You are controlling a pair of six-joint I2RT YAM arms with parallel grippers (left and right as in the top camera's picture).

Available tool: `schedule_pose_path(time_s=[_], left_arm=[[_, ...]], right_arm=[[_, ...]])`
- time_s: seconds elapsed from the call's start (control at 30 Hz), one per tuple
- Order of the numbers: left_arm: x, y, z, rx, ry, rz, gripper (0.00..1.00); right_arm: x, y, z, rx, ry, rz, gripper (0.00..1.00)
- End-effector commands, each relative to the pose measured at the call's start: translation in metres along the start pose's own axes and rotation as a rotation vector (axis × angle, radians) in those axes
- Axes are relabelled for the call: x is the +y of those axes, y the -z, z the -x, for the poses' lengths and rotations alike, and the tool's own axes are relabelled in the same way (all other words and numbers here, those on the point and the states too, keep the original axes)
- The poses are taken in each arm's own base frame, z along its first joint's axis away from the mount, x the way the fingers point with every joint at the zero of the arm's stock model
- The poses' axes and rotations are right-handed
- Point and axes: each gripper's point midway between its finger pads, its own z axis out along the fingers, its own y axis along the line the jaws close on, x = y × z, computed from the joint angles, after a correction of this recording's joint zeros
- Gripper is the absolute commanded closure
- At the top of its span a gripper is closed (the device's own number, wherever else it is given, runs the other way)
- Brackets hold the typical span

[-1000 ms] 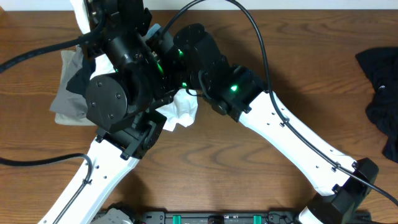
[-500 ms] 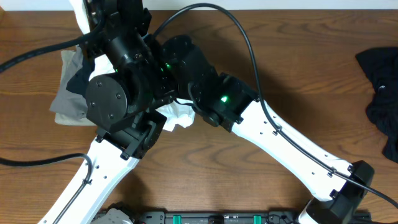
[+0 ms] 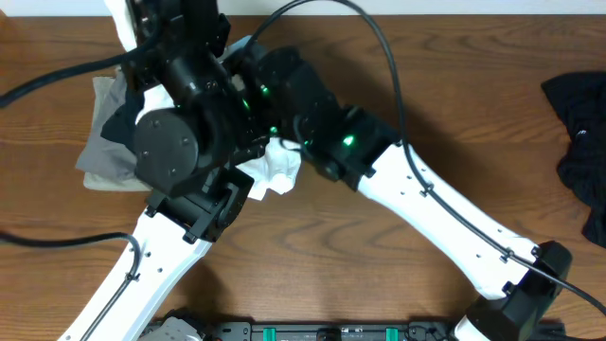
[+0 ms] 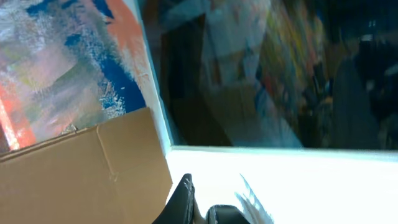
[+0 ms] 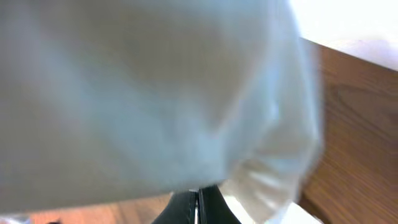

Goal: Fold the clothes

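Far left of the wooden table [image 3: 331, 260]: a crumpled grey garment [image 3: 95, 159] with a dark garment [image 3: 119, 121] lying on top of it, both partly under the left arm [image 3: 170, 152].

The left gripper [image 4: 202, 208] is hidden from above. In its wrist view it points away from the table toward a painted panel [image 4: 56, 62] and a sheet of cardboard [image 4: 81, 168]. Its fingertips sit close together, closed. Cloth is between them.

Centre-left: the white T-shirt [image 3: 280, 172] hangs in the air from the left gripper, most of it hidden. Only a crumpled lobe shows between the two arms.

The right arm [image 3: 445, 223] reaches in from the lower right, its wrist over the shirt. The right gripper [image 5: 198, 202] is hidden from above. In its wrist view the jaws are pressed together with only a hairline between them, and white fabric starts right at the tips and fills the frame — a pinch on the shirt, as far as the blurred view allows.

Far right edge: a black garment [image 3: 579, 133] in a heap, well apart from both arms.
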Motion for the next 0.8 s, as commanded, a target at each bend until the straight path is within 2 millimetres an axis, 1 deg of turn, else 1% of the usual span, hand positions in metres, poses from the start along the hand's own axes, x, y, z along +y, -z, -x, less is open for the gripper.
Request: schedule_pose_path(time_s=[0.0, 0.13, 0.23, 0.37, 0.43, 0.53, 0.63, 0.67, 0.77], left_arm=[[0.007, -0.002, 0.006, 0.009, -0.002, 0.008, 0.94], [0.004, -0.002, 0.003, 0.015, -0.006, 0.007, 0.94], [0.003, -0.002, 0.003, 0.016, -0.001, 0.006, 0.93], [-0.003, -0.002, -0.003, 0.033, -0.007, -0.011, 0.94], [-0.008, -0.002, -0.009, 0.051, -0.028, -0.028, 0.94], [-0.016, 0.001, -0.016, 0.071, -0.041, -0.055, 0.94], [-0.029, 0.008, -0.019, 0.079, -0.049, -0.105, 0.94], [-0.038, 0.013, -0.021, 0.08, -0.067, -0.142, 0.94], [-0.062, 0.029, -0.026, 0.086, -0.119, -0.249, 0.94]], right_arm=[[-0.033, 0.007, 0.005, -0.008, 0.025, -0.083, 0.99], [-0.048, 0.03, 0.02, -0.04, 0.068, -0.112, 0.99], [-0.056, 0.056, 0.037, -0.094, 0.082, -0.135, 0.99], [-0.081, 0.103, 0.063, -0.193, 0.066, -0.232, 0.99], [-0.096, 0.132, 0.075, -0.247, 0.065, -0.299, 0.99], [-0.11, 0.165, 0.088, -0.309, 0.063, -0.354, 0.99], [-0.119, 0.187, 0.092, -0.331, 0.096, -0.394, 0.99], [-0.124, 0.195, 0.093, -0.335, 0.108, -0.412, 0.99], [-0.134, 0.209, 0.091, -0.334, 0.102, -0.446, 0.99]])
